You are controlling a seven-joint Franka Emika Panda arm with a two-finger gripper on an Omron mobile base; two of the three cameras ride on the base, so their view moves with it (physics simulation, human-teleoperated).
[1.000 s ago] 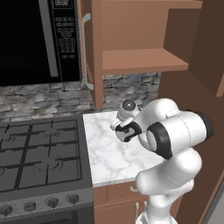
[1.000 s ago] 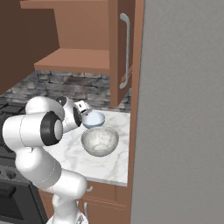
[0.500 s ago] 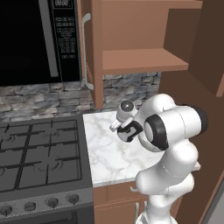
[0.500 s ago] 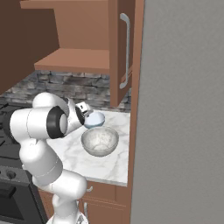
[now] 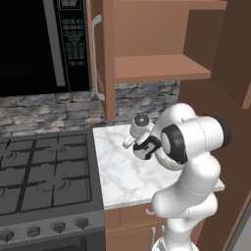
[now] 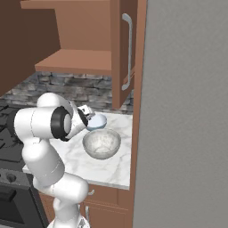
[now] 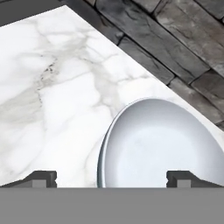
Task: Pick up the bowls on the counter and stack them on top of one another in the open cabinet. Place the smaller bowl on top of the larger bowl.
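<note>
From the left base view my arm bends over the counter (image 5: 117,166), a white marble slab beside the black gas stove (image 5: 44,176); the open cabinet (image 5: 157,68) hangs above, its shelf bare

From the right base view my hand reaches toward the smaller bowl (image 6: 96,122), which sits near the stone backsplash, just behind the larger bowl (image 6: 101,143) — both on the counter

In the hand view my gripper (image 7: 111,178) is spread wide, holding nothing, its tips straddling the small bowl's near rim. It looks glossy, rigid and probably slippery (likely breakable too), so I'd pinch the rim wall — one finger inside, one outside
</note>
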